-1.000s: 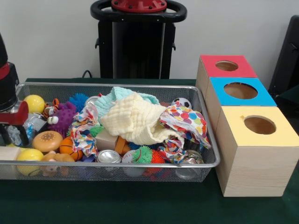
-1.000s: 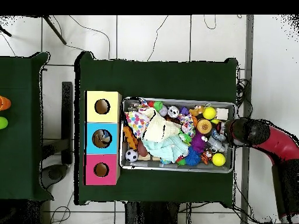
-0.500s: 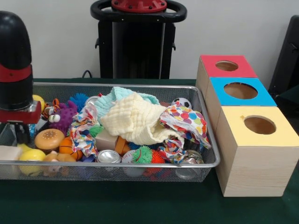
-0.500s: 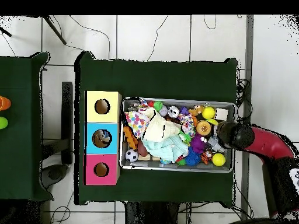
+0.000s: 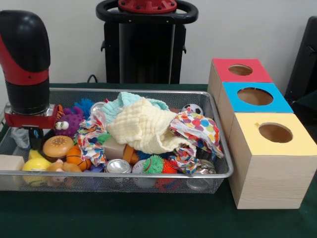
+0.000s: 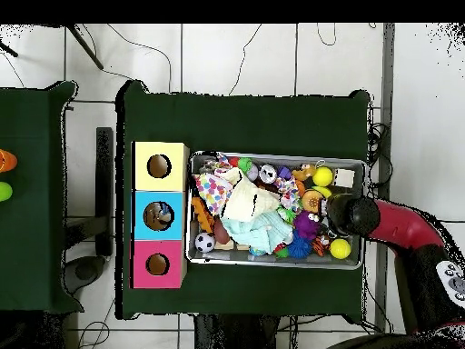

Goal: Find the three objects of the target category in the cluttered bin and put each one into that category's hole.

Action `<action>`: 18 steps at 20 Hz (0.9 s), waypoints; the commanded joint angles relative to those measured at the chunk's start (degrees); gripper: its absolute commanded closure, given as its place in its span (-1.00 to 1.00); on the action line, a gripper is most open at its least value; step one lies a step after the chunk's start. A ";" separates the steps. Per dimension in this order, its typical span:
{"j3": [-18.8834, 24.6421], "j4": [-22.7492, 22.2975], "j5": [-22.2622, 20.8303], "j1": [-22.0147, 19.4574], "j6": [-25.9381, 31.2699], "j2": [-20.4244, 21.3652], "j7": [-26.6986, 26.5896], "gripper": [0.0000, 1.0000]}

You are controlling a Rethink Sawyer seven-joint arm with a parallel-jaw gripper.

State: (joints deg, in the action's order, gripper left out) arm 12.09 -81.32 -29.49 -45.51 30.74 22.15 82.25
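Arm upright over the wire bin's (image 5: 218,174) left end, end effector (image 5: 34,140) down among toys by the burger toy (image 5: 57,147); can't tell its grip. Right: red, blue, yellow hole boxes (image 5: 265,148).

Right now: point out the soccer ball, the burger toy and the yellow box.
soccer ball (image 6: 205,242), overhead view, on its top.
burger toy (image 5: 57,147), front view, on the bun's top.
yellow box (image 5: 277,171), front view, on its wooden front face.
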 commanded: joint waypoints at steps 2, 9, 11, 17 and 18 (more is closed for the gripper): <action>4.73 -8.01 1.43 -4.30 -11.20 -4.86 6.49 1.00; 9.72 -7.27 1.76 -10.31 -10.13 -7.15 0.08 1.00; 9.80 -7.51 1.70 -10.26 -9.85 -6.97 0.35 1.00; 9.46 -9.13 1.24 -9.62 -11.06 -6.35 2.64 1.00; 9.29 -9.58 1.27 -9.36 -11.19 -5.76 3.10 1.00</action>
State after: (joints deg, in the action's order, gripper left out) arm 17.01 -84.13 -27.80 -55.51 21.37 21.58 82.25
